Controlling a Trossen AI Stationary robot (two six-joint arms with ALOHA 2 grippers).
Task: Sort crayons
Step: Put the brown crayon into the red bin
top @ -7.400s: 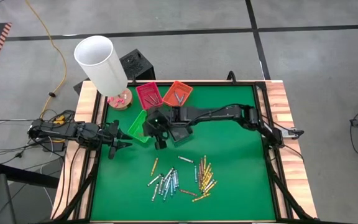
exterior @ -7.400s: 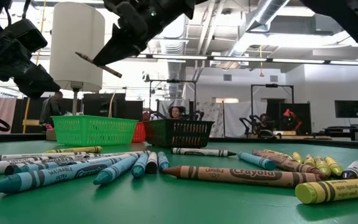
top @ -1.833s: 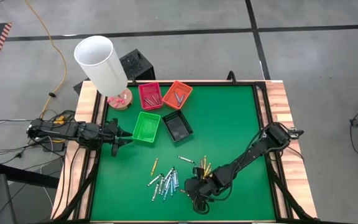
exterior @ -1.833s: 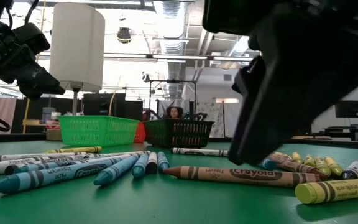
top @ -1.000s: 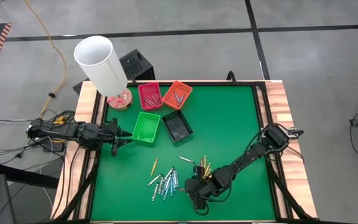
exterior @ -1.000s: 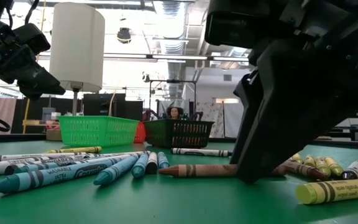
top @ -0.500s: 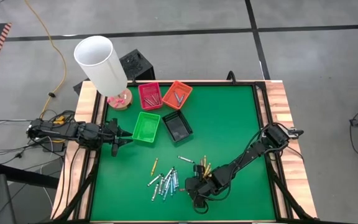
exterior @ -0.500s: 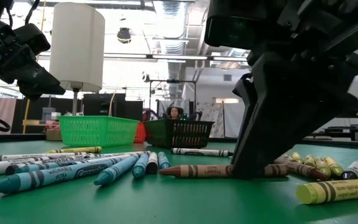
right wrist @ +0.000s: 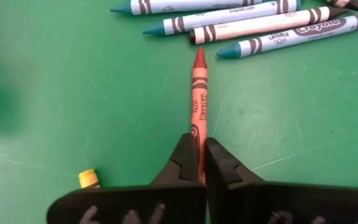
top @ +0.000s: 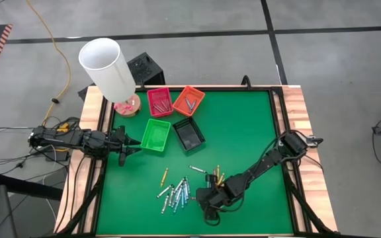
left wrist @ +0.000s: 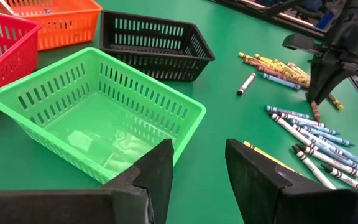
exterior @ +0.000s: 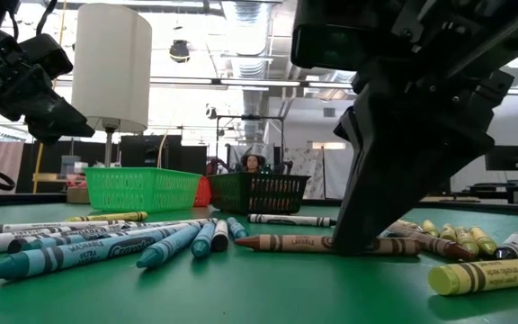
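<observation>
High view: we see the right end effector (top: 207,201) down on the green surface (top: 256,132) among the scattered crayons (top: 176,195), while the left end effector (top: 127,147) waits near the surface's left edge, just beside the green tray (top: 155,135). The red tray (top: 158,102), orange tray (top: 189,100) and black tray (top: 190,134) sit grouped with it at the far side — bins laid out, we judge, to take one colour each.

Low view: the right end effector (exterior: 353,241) stands on a red-brown crayon (exterior: 286,243) lying flat, with blue crayons (exterior: 106,247) to one side and yellow ones (exterior: 475,274) to the other.

Left wrist view: the left end effector (left wrist: 197,163) hangs part open and empty beside the green tray (left wrist: 98,118).

Right wrist view: the right end effector (right wrist: 199,163) has its fingers pinched tight on the blunt end of the red-brown crayon (right wrist: 199,99), whose tip points away toward the blue row — a grip low on the stick, we judge, so it can be lifted clear of its neighbours.
</observation>
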